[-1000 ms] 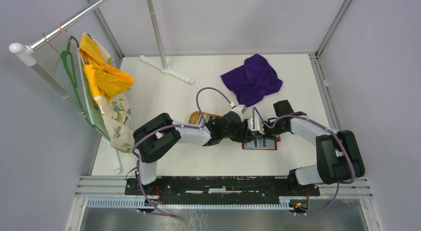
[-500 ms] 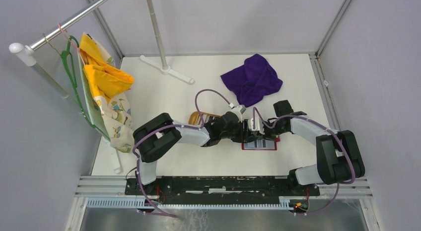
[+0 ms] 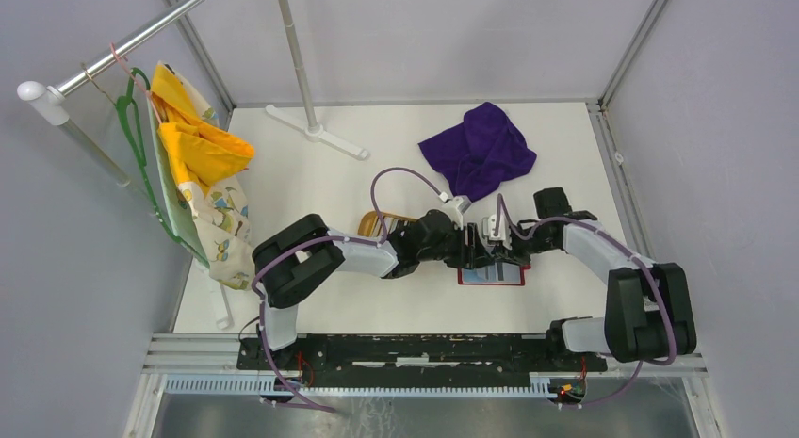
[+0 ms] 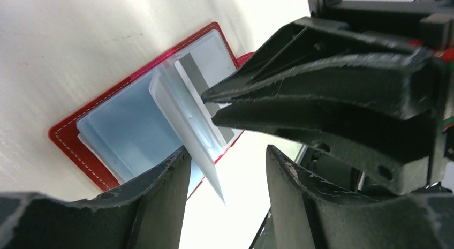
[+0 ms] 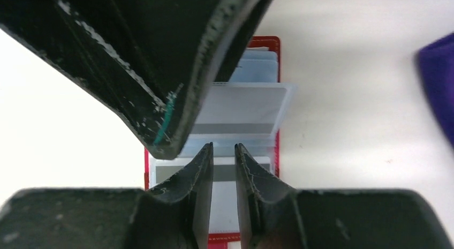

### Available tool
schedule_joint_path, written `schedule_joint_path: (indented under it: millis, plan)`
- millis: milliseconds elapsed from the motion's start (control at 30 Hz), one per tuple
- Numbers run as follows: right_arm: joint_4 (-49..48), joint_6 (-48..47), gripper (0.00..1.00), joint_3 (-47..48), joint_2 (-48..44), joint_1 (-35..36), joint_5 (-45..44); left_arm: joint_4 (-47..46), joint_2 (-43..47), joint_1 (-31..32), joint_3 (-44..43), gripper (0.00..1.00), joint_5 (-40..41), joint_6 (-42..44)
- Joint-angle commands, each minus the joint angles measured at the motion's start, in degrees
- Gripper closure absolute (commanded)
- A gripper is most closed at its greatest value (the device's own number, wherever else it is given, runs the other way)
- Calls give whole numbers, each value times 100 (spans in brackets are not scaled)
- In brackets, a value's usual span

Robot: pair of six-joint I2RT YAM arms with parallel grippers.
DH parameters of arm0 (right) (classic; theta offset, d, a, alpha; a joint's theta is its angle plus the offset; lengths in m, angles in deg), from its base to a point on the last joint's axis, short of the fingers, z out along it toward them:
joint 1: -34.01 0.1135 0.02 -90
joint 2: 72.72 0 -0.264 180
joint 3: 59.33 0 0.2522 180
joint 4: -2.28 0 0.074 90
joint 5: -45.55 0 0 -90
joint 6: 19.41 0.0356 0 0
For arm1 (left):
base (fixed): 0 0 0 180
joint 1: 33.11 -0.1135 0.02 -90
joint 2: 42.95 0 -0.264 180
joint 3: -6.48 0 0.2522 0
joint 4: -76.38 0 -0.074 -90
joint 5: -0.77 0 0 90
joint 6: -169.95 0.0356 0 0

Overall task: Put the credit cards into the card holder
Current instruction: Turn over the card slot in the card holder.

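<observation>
a purple cloth (image 3: 478,151) lies just right of centre on the table (image 3: 311,174). a tan tray (image 3: 375,221) is half hidden behind the left arm. the left gripper (image 4: 225,174), fingers wide apart, blocks much of the right wrist view. the right gripper (image 5: 224,152) shows a narrow gap with nothing in it. beneath both, near centre, the red card holder (image 4: 67,136) lies open, a grey-striped card (image 5: 241,112) in its clear sleeves.

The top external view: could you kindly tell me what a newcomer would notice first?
The open red card holder lies at the centre, where the left arm and right arm meet over it. A purple cloth lies crumpled beyond it, and yellow garments hang from a rack at the left.
</observation>
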Motion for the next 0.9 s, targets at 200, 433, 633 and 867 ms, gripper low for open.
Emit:
schedule_joint_path:
  millis: [200,433,633,867]
  plan:
    - [-317,874,70,283,-742,-707,235,-648,-172,28,-328,39,-428,-261]
    - [-1026,2166,69,320,-1006,-1046,-208,-796,-596,210,-695,40,-587,-344]
    - [-1164,2401,69,278,-1060,-1147,-63,-918,-939,393,-985,40,-663,-402]
    - [-790,2036,69,337,-1084,-1185,721,-1107,-83,438,-337,41,-149,325]
